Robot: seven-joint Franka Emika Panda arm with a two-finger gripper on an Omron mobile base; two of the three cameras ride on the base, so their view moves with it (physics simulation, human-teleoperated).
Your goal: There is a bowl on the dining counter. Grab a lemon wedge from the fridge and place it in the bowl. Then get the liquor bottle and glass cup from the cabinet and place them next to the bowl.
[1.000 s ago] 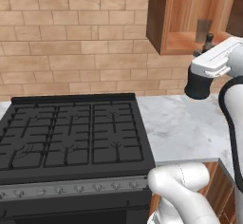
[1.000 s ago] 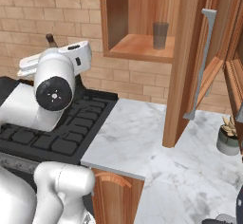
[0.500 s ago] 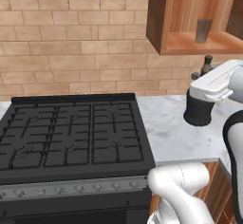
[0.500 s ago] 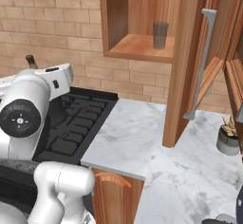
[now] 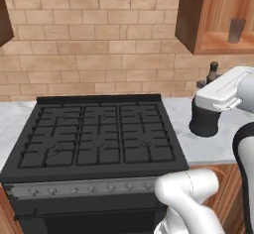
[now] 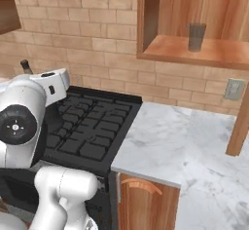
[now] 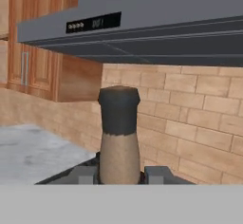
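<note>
Liquor bottle and glass cup are both wanted beside the bowl, and only one of them is out of the cabinet (image 6: 204, 53) so far. Biggest in front of the robot is the black stove (image 5: 99, 134), with its grates bare, set between pale marble worktops (image 6: 194, 141) under the brick wall (image 5: 99, 54). A grey hood (image 7: 142, 23) hangs over the stove. The wooden cabinet is open on the wall, because things have to be taken from it. The glass cup (image 6: 196, 37) is standing upright on the cabinet shelf, left for a later trip, it seems. The liquor bottle (image 7: 118, 137) is held upright by its neck so nothing tips. The gripper (image 7: 118, 174) is closed on that neck, one finger on each side. The bottle's top is seen poking up above the white arm, over the edge of the stove.
</note>
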